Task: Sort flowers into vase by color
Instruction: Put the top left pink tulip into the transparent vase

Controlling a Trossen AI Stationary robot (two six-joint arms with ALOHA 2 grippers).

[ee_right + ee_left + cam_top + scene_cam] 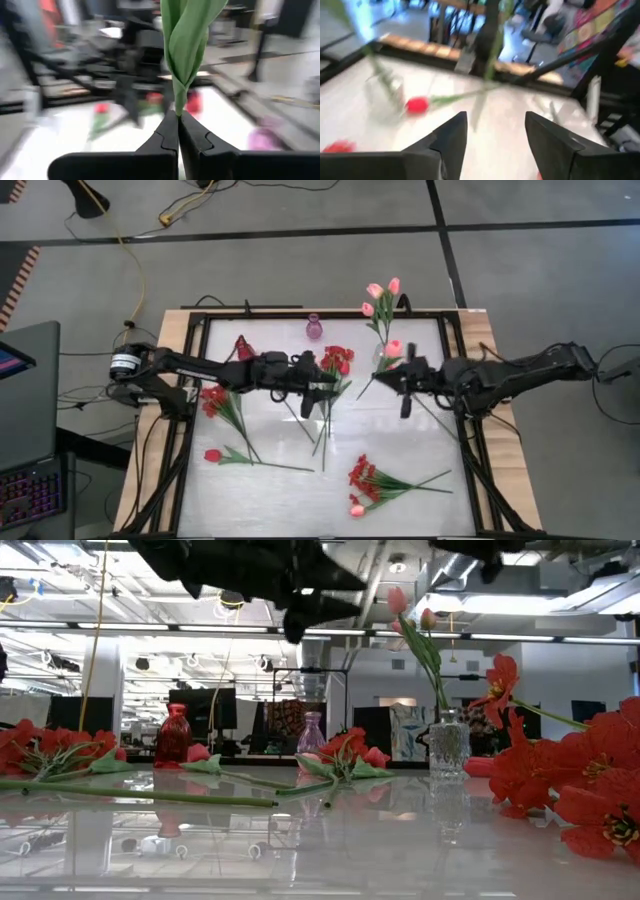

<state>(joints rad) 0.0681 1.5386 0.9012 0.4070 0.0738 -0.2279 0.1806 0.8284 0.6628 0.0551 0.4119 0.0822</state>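
Right wrist view: a green flower stem (182, 55) with folded leaves rises from between the right gripper (178, 131) fingers, which are pressed together on it so that no gap shows. From above, this gripper (405, 387) sits over the right-centre of the table (400, 450), close to a clear glass vase (384, 358) that already holds pink tulips (380, 292); a pink bud (394, 348) shows just beside the gripper. The left gripper (322, 385) hangs over the table's middle, near a bunch of red flowers (337, 360); in its wrist camera the two dark fingers (451, 137) stand well apart with nothing between them, and a red tulip (417, 104) lies on the white surface beyond. Other flowers lie spread on the table: a red spray (216, 400) at the left, a single red tulip (213, 455) near the left front, and a red spray with a pink bud (362, 480) toward the front. A small purple vase (314, 327) and a red vase (243, 347) stand near the far edge.
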